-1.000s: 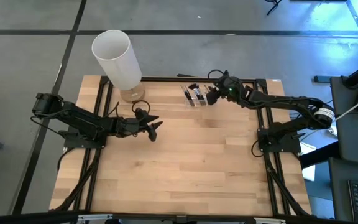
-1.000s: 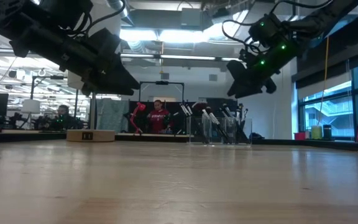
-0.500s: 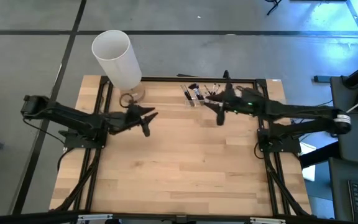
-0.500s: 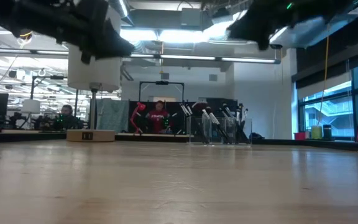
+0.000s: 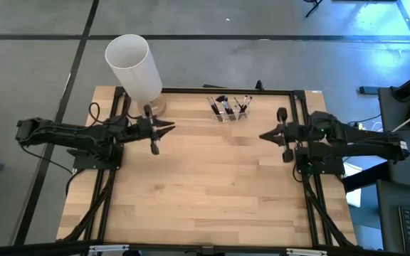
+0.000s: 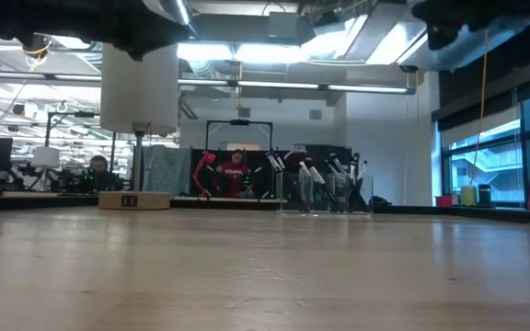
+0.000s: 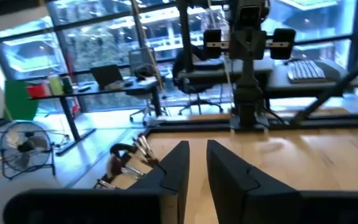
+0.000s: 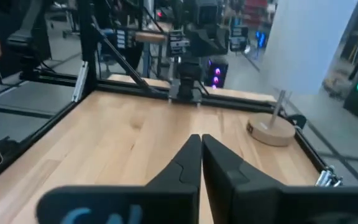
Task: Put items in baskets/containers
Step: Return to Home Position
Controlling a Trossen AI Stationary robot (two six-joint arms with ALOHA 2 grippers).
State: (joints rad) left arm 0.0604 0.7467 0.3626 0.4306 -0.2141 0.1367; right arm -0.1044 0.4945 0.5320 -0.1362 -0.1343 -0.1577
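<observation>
The wooden bench (image 5: 205, 192) fills the middle of the top-down picture. A tall white tube (image 5: 134, 67) stands at its upper left corner. The left fingers (image 7: 173, 168) hang over the bench's left side, a little apart, holding nothing. The right fingers (image 8: 185, 162) hang over its right side, pressed together, holding nothing. The small clear box (image 5: 230, 114) sits at the upper middle edge, with the black brushes (image 5: 222, 105) standing in it.

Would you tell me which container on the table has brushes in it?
The small clear organizer at the far edge of the table: black-handled brushes stand in it. The tall white cylinder at the left corner shows only a white inside.
</observation>
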